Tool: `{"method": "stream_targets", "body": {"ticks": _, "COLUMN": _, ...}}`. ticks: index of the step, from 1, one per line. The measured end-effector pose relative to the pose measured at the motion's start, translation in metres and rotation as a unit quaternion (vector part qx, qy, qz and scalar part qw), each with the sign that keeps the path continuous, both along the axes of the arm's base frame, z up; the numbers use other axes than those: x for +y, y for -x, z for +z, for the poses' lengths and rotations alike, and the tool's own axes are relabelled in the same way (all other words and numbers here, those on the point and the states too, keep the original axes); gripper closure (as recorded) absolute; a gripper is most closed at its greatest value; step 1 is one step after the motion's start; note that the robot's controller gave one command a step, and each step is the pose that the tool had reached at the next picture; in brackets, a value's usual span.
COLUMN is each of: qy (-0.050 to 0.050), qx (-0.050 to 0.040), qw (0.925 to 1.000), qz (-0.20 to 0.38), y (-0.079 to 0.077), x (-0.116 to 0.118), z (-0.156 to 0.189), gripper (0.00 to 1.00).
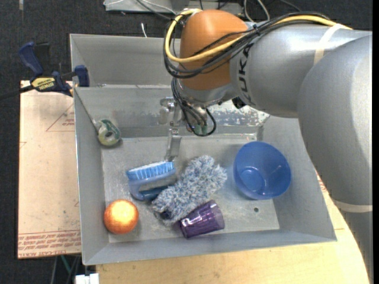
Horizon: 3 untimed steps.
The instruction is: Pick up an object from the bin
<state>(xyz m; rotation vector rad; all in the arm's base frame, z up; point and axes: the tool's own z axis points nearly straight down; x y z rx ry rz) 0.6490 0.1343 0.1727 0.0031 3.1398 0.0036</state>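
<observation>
My gripper (172, 151) hangs below the orange cover near the middle of the bin, its tip just above the back end of a blue scrubbing brush (151, 174) with pale bristles. The brush lies on the bin floor, left of centre. Against the brush's right side lies a fluffy blue-and-white cloth (192, 185). A purple cup (202, 219) lies on its side just in front of the cloth. Nothing shows in the gripper.
An orange ball (121, 216) sits in the front left corner. A blue bowl (262, 170) stands upright at the right. A small tape roll (108, 132) rests by the left wall at the back. The arm covers the back right of the bin.
</observation>
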Motion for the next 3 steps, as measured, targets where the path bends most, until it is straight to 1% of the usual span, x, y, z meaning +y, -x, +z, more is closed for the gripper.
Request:
{"method": "stream_targets", "body": {"ticks": 1, "qy": 0.000, "qx": -0.0005, "qw": 1.0000, "qz": 0.000, "y": 0.000, "x": 0.000, "z": 0.000, "gripper": 0.00}}
{"method": "stream_targets", "body": {"ticks": 2, "qy": 0.000, "qx": 0.0022, "qw": 0.9997, "qz": 0.023, "y": 0.036, "x": -0.018, "z": -0.047, "gripper": 0.00}}
{"method": "stream_targets", "body": {"ticks": 3, "qy": -0.002, "qx": -0.0045, "qw": 0.9982, "qz": 0.060, "y": 0.040, "x": 0.027, "z": -0.065, "gripper": 0.00}}
